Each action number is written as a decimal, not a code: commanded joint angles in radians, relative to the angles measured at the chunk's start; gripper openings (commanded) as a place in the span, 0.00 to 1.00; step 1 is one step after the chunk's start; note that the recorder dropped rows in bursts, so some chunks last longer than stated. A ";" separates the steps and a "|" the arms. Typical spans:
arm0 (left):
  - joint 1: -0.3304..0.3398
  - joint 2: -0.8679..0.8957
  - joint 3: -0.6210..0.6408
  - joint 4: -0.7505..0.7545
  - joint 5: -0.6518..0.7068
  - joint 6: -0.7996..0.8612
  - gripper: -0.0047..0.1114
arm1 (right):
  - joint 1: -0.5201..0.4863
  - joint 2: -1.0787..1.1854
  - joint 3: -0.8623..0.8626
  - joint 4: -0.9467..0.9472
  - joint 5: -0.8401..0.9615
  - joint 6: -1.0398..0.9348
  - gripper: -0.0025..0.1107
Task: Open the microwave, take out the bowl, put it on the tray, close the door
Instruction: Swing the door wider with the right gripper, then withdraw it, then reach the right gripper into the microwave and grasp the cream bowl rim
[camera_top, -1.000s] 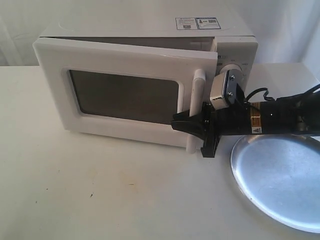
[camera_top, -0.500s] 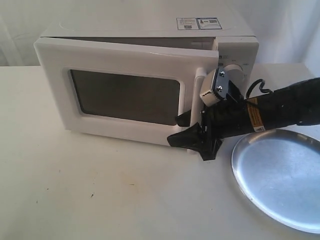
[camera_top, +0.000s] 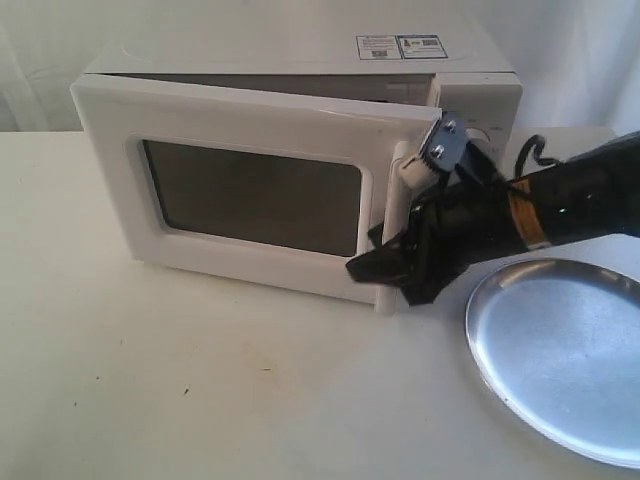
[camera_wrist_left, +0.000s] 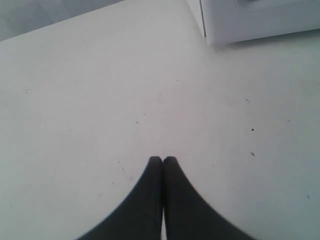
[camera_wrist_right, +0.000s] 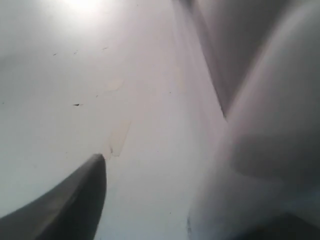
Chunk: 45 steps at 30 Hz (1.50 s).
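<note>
The white microwave (camera_top: 300, 55) stands at the back of the table, its door (camera_top: 250, 120) slightly ajar at the handle side. My right gripper (camera_top: 381, 252) is open, one black finger on each side of the lower part of the vertical white handle (camera_top: 402, 190). In the right wrist view one dark finger (camera_wrist_right: 75, 200) shows beside the blurred white handle (camera_wrist_right: 260, 150); the other finger is hidden. The silver tray (camera_top: 560, 360) lies at the front right. The bowl is hidden. My left gripper (camera_wrist_left: 163, 159) is shut and empty above bare table, near a microwave corner (camera_wrist_left: 250, 20).
The white table (camera_top: 200, 380) stretches in front of the microwave. The right arm's black body (camera_top: 560, 205) reaches in over the tray's far rim. A white curtain (camera_top: 40, 60) hangs behind.
My right gripper has rolled from upright to tilted and moved up and slightly right, so its fingers now straddle the handle. The door has barely moved.
</note>
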<state>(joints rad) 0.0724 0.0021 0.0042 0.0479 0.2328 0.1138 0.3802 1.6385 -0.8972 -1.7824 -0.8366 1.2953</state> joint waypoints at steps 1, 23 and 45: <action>-0.004 -0.002 -0.004 -0.003 0.000 -0.005 0.04 | -0.022 -0.140 -0.007 0.038 -0.023 0.182 0.39; -0.004 -0.002 -0.004 -0.003 0.000 -0.005 0.04 | -0.022 -0.369 0.197 0.038 -0.205 0.470 0.02; -0.004 -0.002 -0.004 -0.003 0.000 -0.005 0.04 | 0.062 -0.543 0.200 0.353 0.664 0.161 0.02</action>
<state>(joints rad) 0.0724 0.0021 0.0042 0.0479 0.2328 0.1138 0.4408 1.0487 -0.7057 -1.4569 -0.2249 1.4757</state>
